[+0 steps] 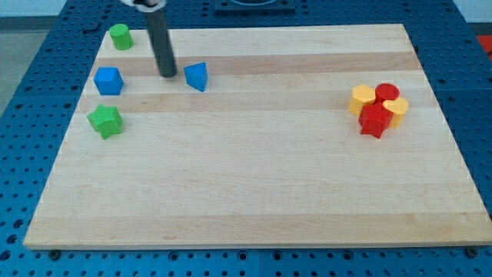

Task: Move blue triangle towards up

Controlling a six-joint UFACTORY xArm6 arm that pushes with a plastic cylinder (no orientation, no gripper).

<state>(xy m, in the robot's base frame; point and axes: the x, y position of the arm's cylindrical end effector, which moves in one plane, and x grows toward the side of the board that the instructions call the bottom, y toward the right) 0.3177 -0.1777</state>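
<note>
Two blue blocks flank your tip (pixel 167 75): blue triangle (pixel 197 76) just right, blue cube (pixel 108 80) left, upper-left tabletop (pixel 254 192). You have no gripper, only the rod.

- Blue blocks, two: a blue triangle (pixel 197 76) and a blue cube (pixel 108 80).
- Green blocks, two: a green cylinder (pixel 119 36) and a green star (pixel 104 121).
- Red blocks, two: a red star (pixel 374 121) and a red cylinder (pixel 387 92).
- Yellow blocks, two: a yellow hexagon (pixel 361 98) and a yellow heart (pixel 398 108).
- One wooden board (pixel 254 192) under them all.
- One rod of mine, with my tip (pixel 167 75).
</note>
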